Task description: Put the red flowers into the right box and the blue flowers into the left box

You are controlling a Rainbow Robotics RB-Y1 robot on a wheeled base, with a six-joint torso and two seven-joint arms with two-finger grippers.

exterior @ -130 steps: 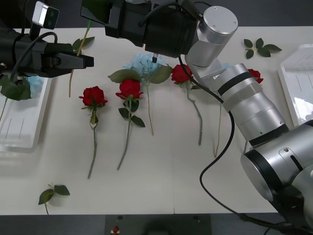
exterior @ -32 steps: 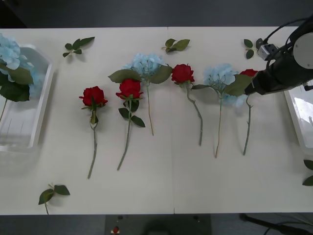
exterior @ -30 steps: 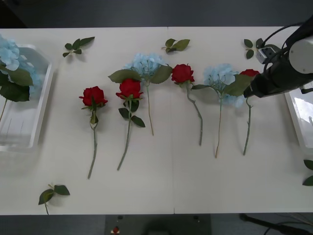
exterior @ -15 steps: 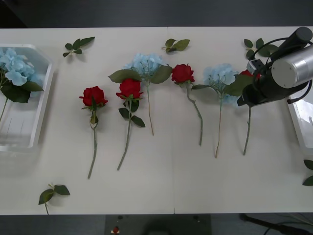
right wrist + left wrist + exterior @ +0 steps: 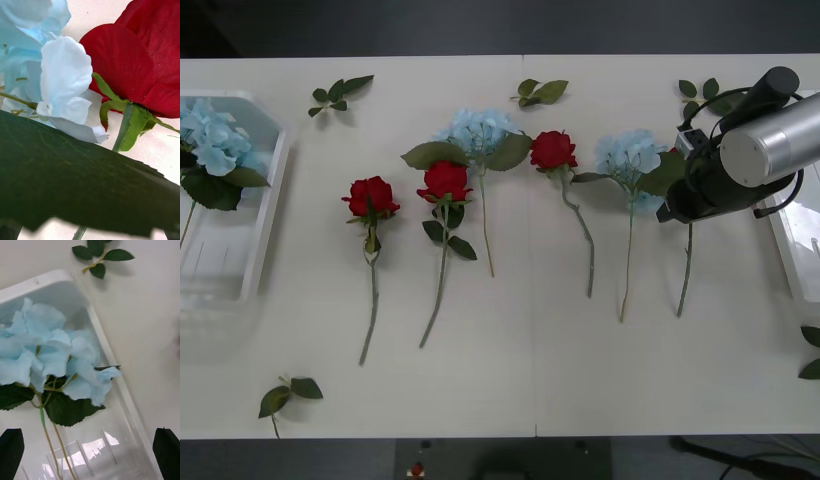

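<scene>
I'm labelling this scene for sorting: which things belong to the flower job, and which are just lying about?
Job: red flowers, blue flowers, left box, right box, right end effector at the rightmost rose.

Lying about: loose leaf sprigs, the table.

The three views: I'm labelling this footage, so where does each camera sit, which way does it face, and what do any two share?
Front view: above the arms, looking down on the white table; the right arm's silver-black end shows over the rightmost deep-red rose.
Right wrist view: on the right arm, close against that rose's bloom and a pale-blue hydrangea.
Left wrist view: above the shallow white plastic left tray; the left tool stands open.
Shared: the front view also shows that tray.
</scene>
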